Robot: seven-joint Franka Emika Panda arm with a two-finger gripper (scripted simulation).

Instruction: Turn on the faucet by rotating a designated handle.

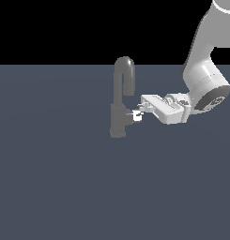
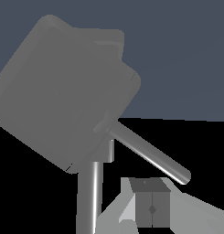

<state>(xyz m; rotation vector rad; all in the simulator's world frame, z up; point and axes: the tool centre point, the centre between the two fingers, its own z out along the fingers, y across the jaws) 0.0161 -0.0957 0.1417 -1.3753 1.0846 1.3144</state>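
Gripper [image 1: 138, 115] sits level at the faucet's base on the exterior view's right side, fingertips right at the handle [image 1: 131, 115]. From that camera I can't separate contact from a near miss — the white tips and the grey stub overlap. In the wrist view the two dark finger pads [image 2: 151, 208] sit flush against each other with just a seam between them, so the jaws read as closed, nothing between them. The lever rod [image 2: 147, 153] runs diagonally just past the pads, free, not clamped.

Handle: short grey stub jutting from the base toward the gripper, low on the faucet [image 1: 120, 101]. In the wrist view the rod comes out of a small hub on the big grey block that fills the upper left of the picture.

Faucet: matte grey, thick cylindrical base standing upright on the dark blue-grey floor [image 1: 55, 187], spout rising and arching over like an inverted U, outlet end pointing down above the gripper hand. It stands roughly centre of the exterior view, just above the middle.

Arm [image 1: 205, 84]: white Panda, comes in from the upper corner on the exterior view's right, wrist bent so the hand points sideways at the faucet.

Background above the floor line is plain black.
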